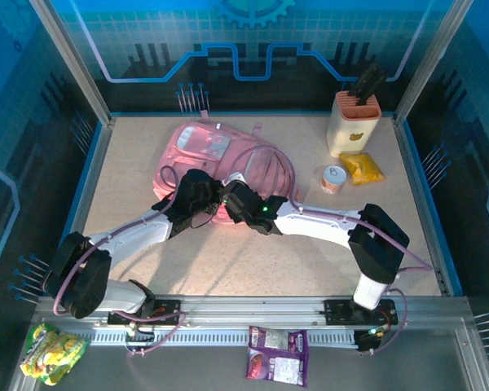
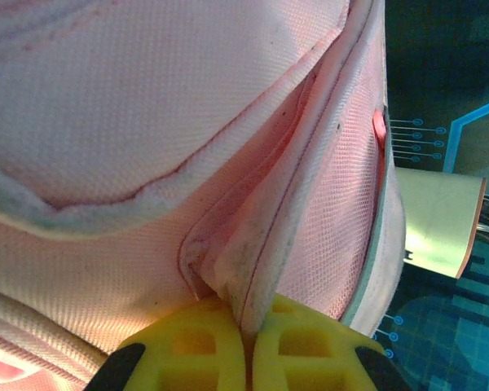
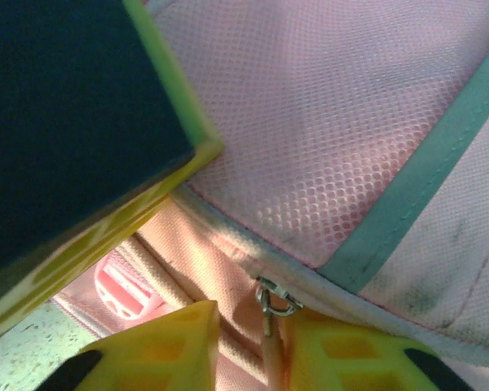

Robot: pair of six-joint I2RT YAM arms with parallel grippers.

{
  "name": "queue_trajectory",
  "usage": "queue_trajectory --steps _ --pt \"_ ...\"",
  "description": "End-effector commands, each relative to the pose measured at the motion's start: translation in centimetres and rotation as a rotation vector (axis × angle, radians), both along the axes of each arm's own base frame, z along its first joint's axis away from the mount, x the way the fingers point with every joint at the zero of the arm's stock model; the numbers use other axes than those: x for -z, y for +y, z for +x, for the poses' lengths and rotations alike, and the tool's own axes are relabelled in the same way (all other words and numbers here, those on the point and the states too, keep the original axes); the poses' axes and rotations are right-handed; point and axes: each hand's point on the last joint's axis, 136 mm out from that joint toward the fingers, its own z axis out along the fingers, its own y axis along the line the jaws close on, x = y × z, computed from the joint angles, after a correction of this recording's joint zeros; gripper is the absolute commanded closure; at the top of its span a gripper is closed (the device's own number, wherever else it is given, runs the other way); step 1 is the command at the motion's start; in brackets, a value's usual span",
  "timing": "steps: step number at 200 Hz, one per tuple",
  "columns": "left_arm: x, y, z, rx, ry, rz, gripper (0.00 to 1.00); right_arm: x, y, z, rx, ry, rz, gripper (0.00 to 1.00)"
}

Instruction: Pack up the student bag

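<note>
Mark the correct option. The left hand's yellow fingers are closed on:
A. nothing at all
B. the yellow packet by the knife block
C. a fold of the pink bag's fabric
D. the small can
C: in the left wrist view, the left hand has its jaws shut on a raised seam fold of the student bag, with the pink fabric pinched between them.

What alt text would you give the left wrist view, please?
The left pincer is shut on a raised seam of the pink bag, whose fabric rises above its yellow fingers. A cream block stands at the right edge.
</note>
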Motion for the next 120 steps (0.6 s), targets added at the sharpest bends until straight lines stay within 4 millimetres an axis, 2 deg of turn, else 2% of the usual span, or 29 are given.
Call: queue_trajectory --steps 1,39,80,120 --pt "-3.2 -4.3 -1.5 0.168 -0.077 -0.105 1.00 -2.7 2.4 1.8 -0.004 -0.099 0.073 0.81" --pt "-2.9 -3.3 -1.5 0.149 -0.071 -0.053 1.00 -2.7 2.1 1.3 -0.016 -0.094 0.074 1.00" --pt "-1.9 -0.7 -1.3 0.099 -0.046 0.028 1.00 -2.0 -1.4 0.2 0.043 -0.070 0.042 1.00" --pt "-1.2 1.6 -1.5 0.062 -0.035 0.067 1.00 -1.9 -4.9 0.3 0.074 -0.030 0.009 1.00"
